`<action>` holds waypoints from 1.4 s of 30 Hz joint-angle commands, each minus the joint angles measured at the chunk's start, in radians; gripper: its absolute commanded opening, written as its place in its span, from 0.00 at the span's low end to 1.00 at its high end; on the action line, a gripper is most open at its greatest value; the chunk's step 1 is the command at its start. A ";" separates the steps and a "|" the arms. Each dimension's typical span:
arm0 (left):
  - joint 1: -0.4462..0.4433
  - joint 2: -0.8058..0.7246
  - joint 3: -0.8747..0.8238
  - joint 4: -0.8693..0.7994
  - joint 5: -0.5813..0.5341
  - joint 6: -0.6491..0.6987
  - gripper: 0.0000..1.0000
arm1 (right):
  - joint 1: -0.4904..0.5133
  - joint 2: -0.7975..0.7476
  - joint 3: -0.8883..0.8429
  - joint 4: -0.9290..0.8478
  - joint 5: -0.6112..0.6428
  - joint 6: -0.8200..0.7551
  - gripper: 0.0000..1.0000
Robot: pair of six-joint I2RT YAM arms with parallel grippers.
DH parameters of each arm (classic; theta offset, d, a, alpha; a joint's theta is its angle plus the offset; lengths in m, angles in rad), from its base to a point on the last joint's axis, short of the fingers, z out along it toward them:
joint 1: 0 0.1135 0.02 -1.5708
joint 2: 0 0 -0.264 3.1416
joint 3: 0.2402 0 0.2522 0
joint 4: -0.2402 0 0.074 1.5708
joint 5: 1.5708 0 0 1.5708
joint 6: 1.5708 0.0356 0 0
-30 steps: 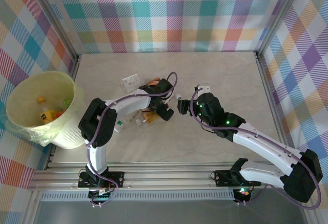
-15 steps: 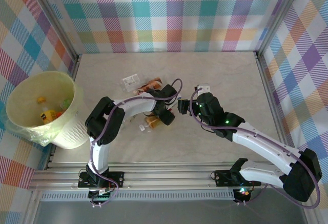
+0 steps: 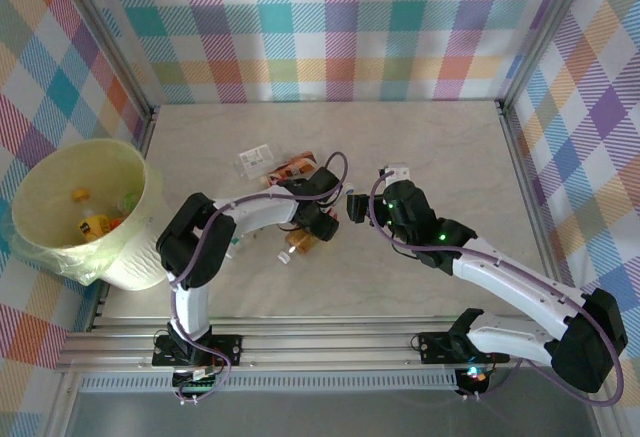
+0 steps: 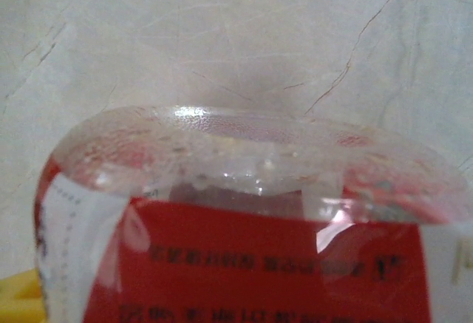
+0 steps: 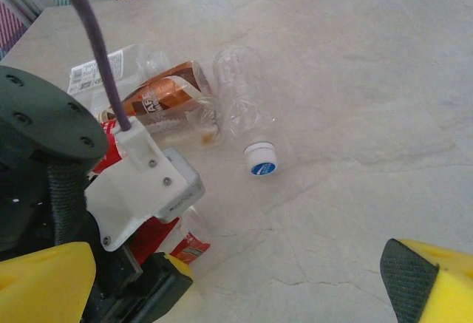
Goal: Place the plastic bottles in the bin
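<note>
A crushed clear bottle with a red label [image 4: 266,264] sits between the jaws in the left wrist view, one yellow finger [image 4: 15,297] touching its left edge. My left gripper [image 3: 320,225] is low on the table, shut on this red-labelled bottle [image 5: 185,247]. Behind it lie a brown-labelled bottle [image 5: 166,97], a clear bottle with a blue-and-white cap [image 5: 240,105] and a white-labelled one [image 5: 103,72]. The gripped bottle's other end shows by the left wrist. My right gripper [image 5: 236,293] hangs open just right of the left one. The bin [image 3: 135,257] stands at the far left with bottles [image 3: 95,223] inside.
Metal frame rails [image 3: 515,157] and checked cloth walls [image 3: 340,27] enclose the marble tabletop [image 3: 440,147]. The two wrists are close together mid-table. Bare marble lies to the right and at the back.
The left gripper's jaws have closed in on the red-labelled bottle and its wrist has shifted slightly. The gripped bottle moved a little. The right arm has stayed still.
</note>
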State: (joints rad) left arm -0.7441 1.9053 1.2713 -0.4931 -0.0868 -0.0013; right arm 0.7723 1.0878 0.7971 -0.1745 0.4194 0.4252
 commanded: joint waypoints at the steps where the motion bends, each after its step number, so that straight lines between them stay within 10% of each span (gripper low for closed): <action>1: 0.003 -0.072 -0.027 0.048 0.022 -0.065 0.56 | -0.004 -0.003 -0.002 0.019 0.010 -0.018 1.00; 12: 0.044 -0.279 -0.103 0.106 -0.015 -0.181 0.52 | -0.004 -0.026 -0.022 0.047 -0.032 -0.032 1.00; 24: 0.133 -0.609 -0.103 0.038 -0.122 -0.305 0.49 | -0.003 0.024 0.011 0.163 -0.397 -0.144 1.00; 42: 0.233 -0.749 0.374 -0.382 -0.474 -0.113 0.48 | -0.003 0.100 0.039 0.203 -0.352 -0.123 1.00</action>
State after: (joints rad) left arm -0.5278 1.1782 1.5906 -0.8074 -0.4480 -0.1936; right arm 0.7723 1.1801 0.7967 -0.0151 0.0601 0.3019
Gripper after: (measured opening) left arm 0.665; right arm 0.996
